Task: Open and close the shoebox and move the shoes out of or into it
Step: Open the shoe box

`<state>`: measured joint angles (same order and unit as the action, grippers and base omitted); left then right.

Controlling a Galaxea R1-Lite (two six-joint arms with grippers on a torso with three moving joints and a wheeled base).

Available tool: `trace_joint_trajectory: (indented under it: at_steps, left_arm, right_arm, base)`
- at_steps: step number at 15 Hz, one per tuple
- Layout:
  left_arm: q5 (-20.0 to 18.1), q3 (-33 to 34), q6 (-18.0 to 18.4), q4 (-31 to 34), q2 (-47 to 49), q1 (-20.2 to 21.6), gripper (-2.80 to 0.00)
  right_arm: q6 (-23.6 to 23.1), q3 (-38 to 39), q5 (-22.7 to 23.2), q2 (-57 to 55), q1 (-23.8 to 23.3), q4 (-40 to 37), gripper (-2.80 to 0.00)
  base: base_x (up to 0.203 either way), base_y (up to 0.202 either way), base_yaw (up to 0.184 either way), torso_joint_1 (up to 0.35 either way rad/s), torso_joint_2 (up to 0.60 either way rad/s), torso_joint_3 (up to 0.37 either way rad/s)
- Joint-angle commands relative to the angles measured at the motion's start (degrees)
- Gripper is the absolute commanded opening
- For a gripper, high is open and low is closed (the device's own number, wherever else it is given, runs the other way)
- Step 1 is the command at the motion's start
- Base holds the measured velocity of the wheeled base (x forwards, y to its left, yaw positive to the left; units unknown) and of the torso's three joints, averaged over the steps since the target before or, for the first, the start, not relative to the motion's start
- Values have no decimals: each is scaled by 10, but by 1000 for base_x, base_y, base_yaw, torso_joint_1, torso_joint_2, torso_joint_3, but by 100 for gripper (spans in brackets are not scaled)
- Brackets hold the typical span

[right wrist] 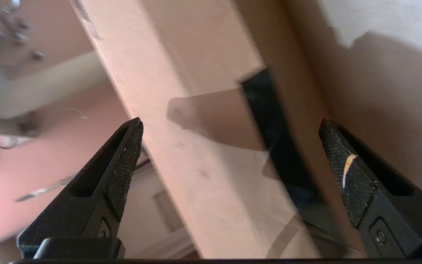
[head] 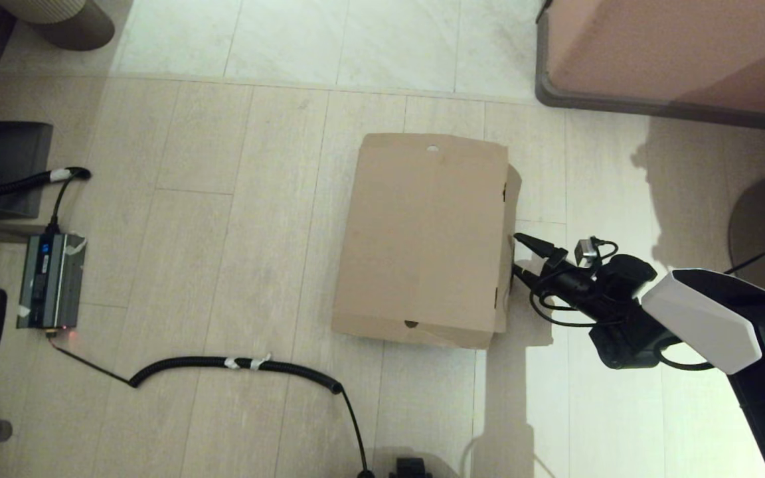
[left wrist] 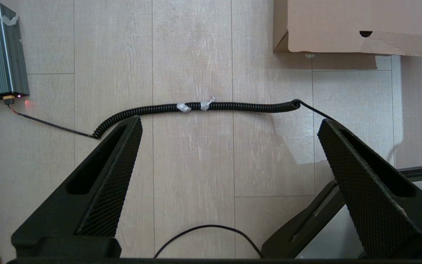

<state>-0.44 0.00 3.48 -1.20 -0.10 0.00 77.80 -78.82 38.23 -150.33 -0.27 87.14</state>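
Note:
The brown cardboard shoebox [head: 422, 232] lies on the floor with its lid down; its near corner also shows in the left wrist view [left wrist: 357, 22]. My right gripper [head: 515, 253] is at the box's right side, open, its fingers straddling the lid's edge flap [right wrist: 196, 146] without closing on it. A dark gap runs along that flap between the fingers. My left gripper [left wrist: 230, 121] hangs open over bare floor, nearer to me than the box and to its left, holding nothing. The shoes are out of view.
A black coiled cable [head: 236, 364] runs across the floor in front of the box to a grey power unit [head: 50, 279] on the left. A large piece of furniture [head: 675, 60] stands at the back right. A round basket [head: 64, 20] sits at the back left.

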Motion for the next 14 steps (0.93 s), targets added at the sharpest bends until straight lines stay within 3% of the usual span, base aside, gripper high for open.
trace_joint_trajectory:
  at_steps: [1, 7, 14]
  left_arm:
    - [0, 4, 0, 0, 1, 0, 0]
    - [0, 4, 0, 0, 1, 0, 0]
    - [0, 4, 0, 0, 2, 0, 0]
  right_arm:
    - [18, -5, 2, 8, 2, 5, 0]
    - [84, 2, 2, 55, 2, 5, 0]
    - [90, 107, 3, 173, 2, 5, 0]
  base:
    - [0, 0, 0, 0, 0, 0]
    - [0, 0, 0, 0, 0, 0]
    - [0, 0, 0, 0, 0, 0]
